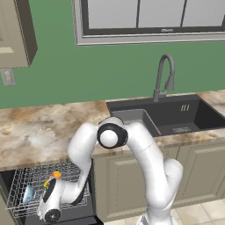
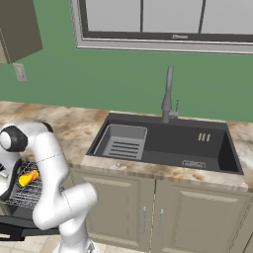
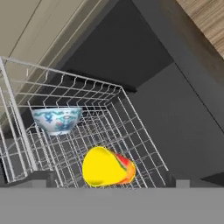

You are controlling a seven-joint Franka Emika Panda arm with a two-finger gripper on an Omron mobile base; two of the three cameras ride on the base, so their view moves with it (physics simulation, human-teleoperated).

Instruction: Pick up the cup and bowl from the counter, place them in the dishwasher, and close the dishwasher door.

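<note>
Cup (image 3: 107, 167) and bowl (image 3: 57, 119) lie in the rack (image 3: 131, 127), near each other. Your hand (image 1: 49, 188) hangs released above the cup. Door (image 3: 183, 122) next: stiff, heavy; push its outer edge.

A dark sink (image 1: 176, 115) has a tall grey tap (image 1: 163, 77) behind it and a grey tray (image 2: 121, 142) inside. Beige cupboards (image 2: 158, 217) stand under the sink. A window (image 1: 149, 17) sits high on the green wall (image 1: 88, 72).
</note>
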